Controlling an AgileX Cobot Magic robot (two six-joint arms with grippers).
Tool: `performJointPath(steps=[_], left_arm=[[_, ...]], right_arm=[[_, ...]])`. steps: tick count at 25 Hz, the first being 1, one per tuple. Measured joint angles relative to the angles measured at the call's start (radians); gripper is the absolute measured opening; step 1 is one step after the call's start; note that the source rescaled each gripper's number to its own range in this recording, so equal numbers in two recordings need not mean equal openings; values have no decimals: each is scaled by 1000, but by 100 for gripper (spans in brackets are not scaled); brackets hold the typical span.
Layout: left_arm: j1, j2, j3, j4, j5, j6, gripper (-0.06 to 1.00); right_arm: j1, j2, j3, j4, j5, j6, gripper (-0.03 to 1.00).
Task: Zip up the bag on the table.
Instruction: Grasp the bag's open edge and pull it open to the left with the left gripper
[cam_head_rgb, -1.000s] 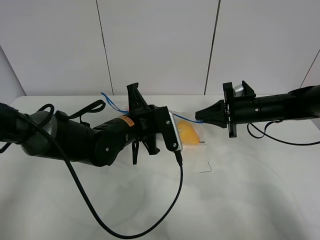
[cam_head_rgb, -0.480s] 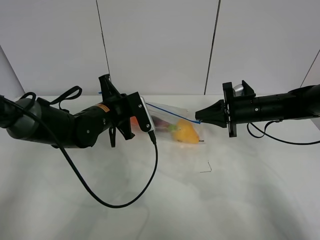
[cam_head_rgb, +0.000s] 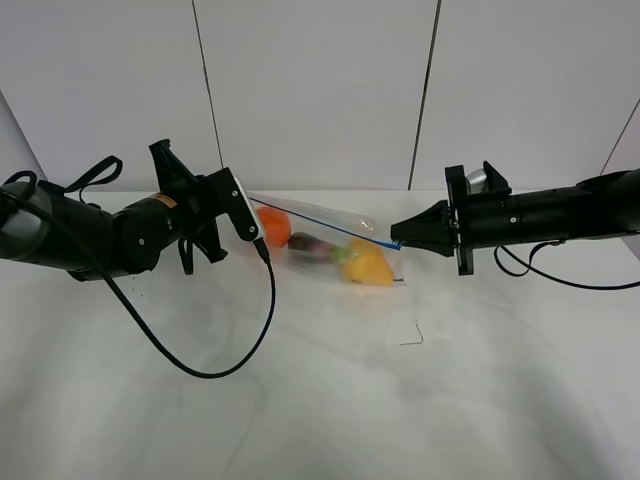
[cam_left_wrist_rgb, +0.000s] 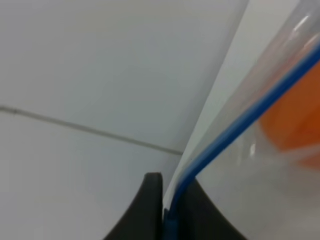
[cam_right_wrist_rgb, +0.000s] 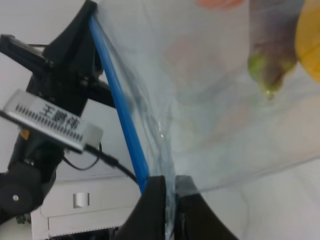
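Note:
The clear bag (cam_head_rgb: 330, 245) hangs stretched between my two grippers above the white table (cam_head_rgb: 330, 390). An orange (cam_head_rgb: 273, 226), a purple eggplant (cam_head_rgb: 315, 245) and a yellow pear (cam_head_rgb: 368, 265) show through it. Its blue zip strip (cam_head_rgb: 325, 226) runs taut along the top edge. My left gripper (cam_head_rgb: 238, 200) is shut on the strip's left end; the left wrist view shows the strip (cam_left_wrist_rgb: 235, 125) pinched between its fingers (cam_left_wrist_rgb: 152, 210). My right gripper (cam_head_rgb: 398, 240) is shut on the right end, and the right wrist view shows the strip (cam_right_wrist_rgb: 120, 115) and the bag (cam_right_wrist_rgb: 210, 100).
A black cable (cam_head_rgb: 215, 355) loops from the left arm down onto the table. A small dark mark (cam_head_rgb: 413, 335) lies on the table right of centre. White wall panels (cam_head_rgb: 320, 90) stand behind the table.
My left gripper has slid leftward along the blue strip, from near the pear to the bag's left end. The orange and eggplant have come into view. The right gripper has stayed put.

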Motion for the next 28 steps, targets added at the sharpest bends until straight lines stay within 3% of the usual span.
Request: performJointPath(steps=[5,16,19,22,25,28], left_arm=[[39,0,1,-12,-1,0,0],[41,0,1,-26,40,-31,4],[53,0,1,-52,38,-107,26],[60,0,1,-63,35,-134,60],[75,0,1,-75,41,-137,73],[130,0,1,-103,41,-145,76]], right_arm=[[0,0,0,-5,1,0,0],[0,0,0,-10,1,0,0],[-2,0,0,-27,1,0,0],[-2,0,0,-32,1,0,0],[-2,0,0,-34,1,0,0],[-2,0,0,-34,1,0,0]])
